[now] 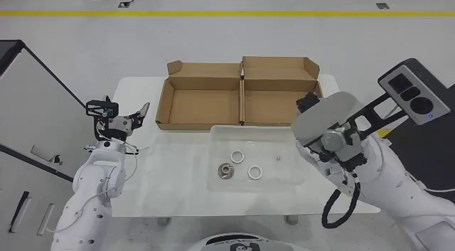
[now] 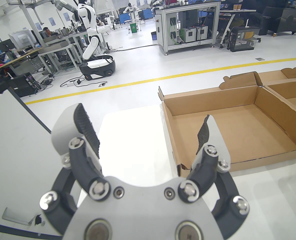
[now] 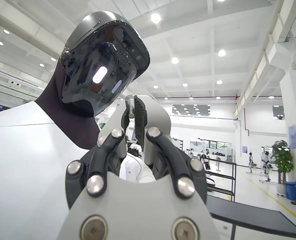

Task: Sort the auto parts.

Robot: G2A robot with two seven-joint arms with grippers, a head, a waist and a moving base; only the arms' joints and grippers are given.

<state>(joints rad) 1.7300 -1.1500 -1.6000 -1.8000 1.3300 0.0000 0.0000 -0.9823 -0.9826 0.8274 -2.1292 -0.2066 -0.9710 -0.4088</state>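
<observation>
My left gripper hovered level, pointing forward, its fingers spread wide apart. My right arm was bent back, wrist turned upward, and the right gripper pinched a small metal bolt between its fingertips.

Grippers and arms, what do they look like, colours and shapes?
The left arm and right arm have smooth white shells; a black cable loops off the right. The left gripper and right gripper match: silver plate with round screws, black linkage bars, white fingers faced with black ribbed pads.
</observation>
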